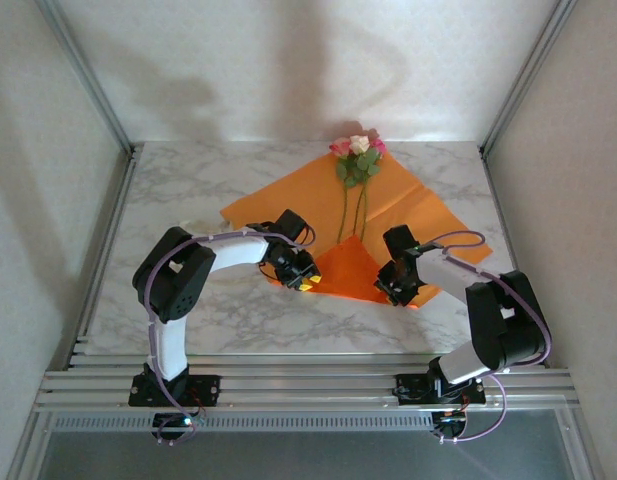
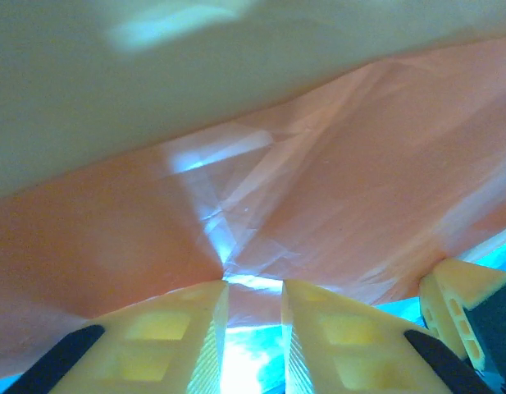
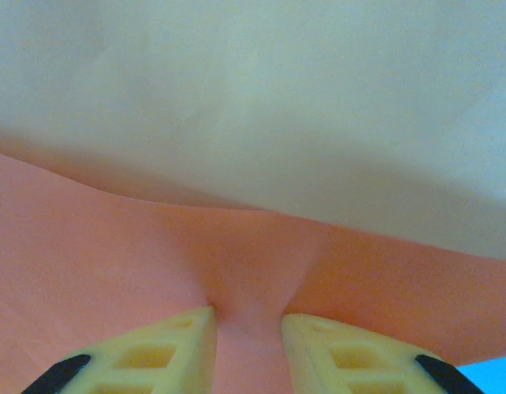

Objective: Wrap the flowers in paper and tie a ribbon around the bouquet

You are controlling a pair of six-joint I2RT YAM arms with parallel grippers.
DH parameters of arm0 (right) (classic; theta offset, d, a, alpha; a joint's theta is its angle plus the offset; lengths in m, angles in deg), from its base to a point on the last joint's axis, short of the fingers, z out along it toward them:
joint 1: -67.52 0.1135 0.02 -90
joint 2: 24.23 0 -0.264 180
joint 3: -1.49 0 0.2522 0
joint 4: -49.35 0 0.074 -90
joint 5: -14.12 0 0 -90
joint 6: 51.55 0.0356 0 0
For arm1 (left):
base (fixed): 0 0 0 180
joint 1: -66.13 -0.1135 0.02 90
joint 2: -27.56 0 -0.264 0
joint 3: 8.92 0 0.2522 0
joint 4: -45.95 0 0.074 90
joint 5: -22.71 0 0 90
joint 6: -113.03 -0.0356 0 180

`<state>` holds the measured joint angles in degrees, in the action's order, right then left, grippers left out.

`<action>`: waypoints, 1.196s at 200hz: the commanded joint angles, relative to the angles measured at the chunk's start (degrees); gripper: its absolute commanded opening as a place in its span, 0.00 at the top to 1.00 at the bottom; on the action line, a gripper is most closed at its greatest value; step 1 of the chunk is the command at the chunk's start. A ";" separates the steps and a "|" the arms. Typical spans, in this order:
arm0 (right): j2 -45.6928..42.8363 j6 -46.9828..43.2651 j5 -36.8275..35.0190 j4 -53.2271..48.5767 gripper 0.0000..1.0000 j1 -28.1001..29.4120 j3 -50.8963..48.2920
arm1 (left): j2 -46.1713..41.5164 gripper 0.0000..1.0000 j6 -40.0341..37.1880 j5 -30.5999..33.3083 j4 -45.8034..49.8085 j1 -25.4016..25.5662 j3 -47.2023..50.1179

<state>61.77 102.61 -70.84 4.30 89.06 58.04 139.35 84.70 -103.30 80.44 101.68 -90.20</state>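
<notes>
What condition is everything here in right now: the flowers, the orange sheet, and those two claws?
flowers: lying loose on the paper, heads at the far end, stems pointing toward the arms, not yet wrapped.
paper: spread on the table, its near edge lifted between the two grippers.
left gripper: partly open, at the paper's near edge.
right gripper: partly open, at the paper's near edge.
</notes>
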 commanded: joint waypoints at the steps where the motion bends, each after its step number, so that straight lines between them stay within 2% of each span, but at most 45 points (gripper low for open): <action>1: 3.41 1.11 -1.87 -2.52 0.71 -0.43 -2.56 | -2.54 0.73 0.78 2.61 1.34 -1.15 1.39; 17: 3.83 0.39 -2.77 -3.57 0.71 -0.45 -1.87 | -6.44 0.58 0.52 7.01 4.40 -2.87 -0.82; 33: 3.40 -0.64 -3.83 -4.09 0.71 -0.45 -1.10 | -8.84 0.51 -2.79 13.15 11.59 -6.10 -5.37; 62: 4.42 -1.89 -4.25 -4.68 0.71 -0.40 0.69 | -6.84 0.46 -11.92 23.88 23.47 -14.67 -11.60; 78: 4.97 -2.09 -4.21 -4.76 0.71 -0.42 1.26 | -4.28 0.44 -15.58 30.77 26.02 -18.09 -14.38; 115: 5.57 -2.63 -4.83 -5.53 0.71 -0.44 2.32 | 2.03 0.44 -17.27 29.30 18.90 -23.74 -16.93; 151: 6.50 -3.03 -4.78 -5.43 0.71 -0.39 3.33 | 6.50 0.45 -16.62 29.27 16.43 -24.26 -19.18; 179: 6.82 -3.34 -5.03 -5.98 0.71 -0.40 3.82 | 6.03 0.54 -15.58 31.11 15.60 -24.71 -20.80; 193: 6.90 -3.43 -5.04 -5.97 0.71 -0.45 3.80 | 4.99 0.54 -15.94 33.75 15.75 -25.46 -22.68; 215: 7.16 -3.67 -4.95 -6.11 0.71 -0.42 4.11 | 5.88 0.55 -21.97 35.31 14.26 -27.29 -26.50; 239: 7.41 -4.11 -4.86 -6.23 0.71 -0.42 4.57 | 10.44 0.55 -36.44 34.83 12.49 -28.12 -30.30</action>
<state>66.42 99.60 -71.30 -1.36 89.00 63.26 146.50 62.45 -70.95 95.30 74.90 -116.56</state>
